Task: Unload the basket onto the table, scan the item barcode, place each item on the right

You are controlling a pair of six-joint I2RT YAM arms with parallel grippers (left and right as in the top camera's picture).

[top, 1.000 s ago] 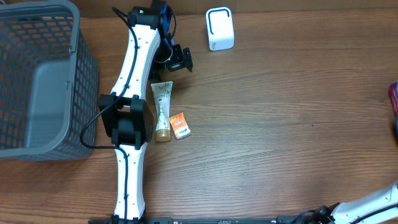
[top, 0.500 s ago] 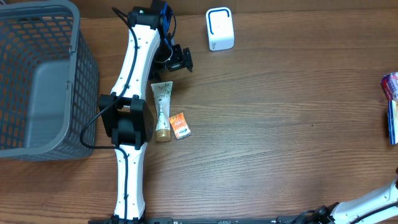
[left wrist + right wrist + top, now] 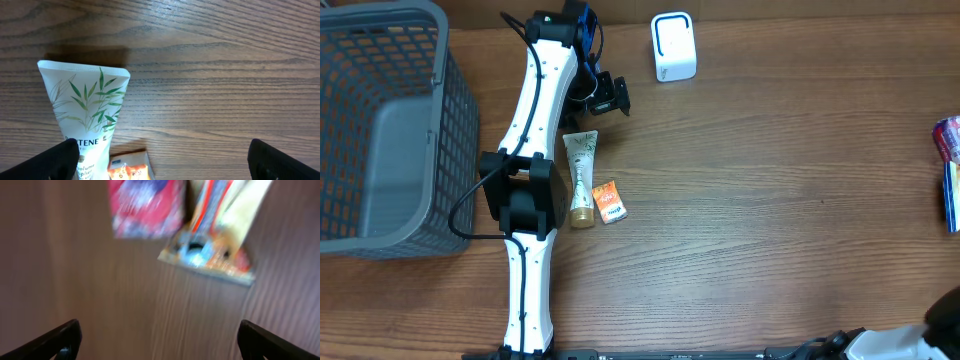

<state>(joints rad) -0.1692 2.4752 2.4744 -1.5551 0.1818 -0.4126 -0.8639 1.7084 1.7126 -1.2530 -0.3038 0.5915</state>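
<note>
A white Pantene tube (image 3: pixel 582 176) with a leaf print lies on the wooden table, and a small orange packet (image 3: pixel 610 201) lies beside its cap end. My left gripper (image 3: pixel 608 98) hovers just beyond the tube's crimped end. In the left wrist view the tube (image 3: pixel 85 105) and orange packet (image 3: pixel 129 167) lie below the open left gripper (image 3: pixel 167 162), which holds nothing. The white scanner (image 3: pixel 673 46) stands at the back. My right gripper (image 3: pixel 162 340) is open and empty above bare wood, with a blurred red packet (image 3: pixel 145 205) and a yellow-orange packet (image 3: pixel 220 235) ahead of it.
A grey mesh basket (image 3: pixel 455 120) fills the left side. A red packet (image 3: pixel 947 138) and a blue item (image 3: pixel 953 195) lie at the right edge. The right arm (image 3: pixel 930 335) shows only in the bottom right corner.
My right gripper has opened and its arm has drawn back toward the bottom right corner. The red packet and blue item now lie uncovered at the right edge. The left arm has not moved.
</note>
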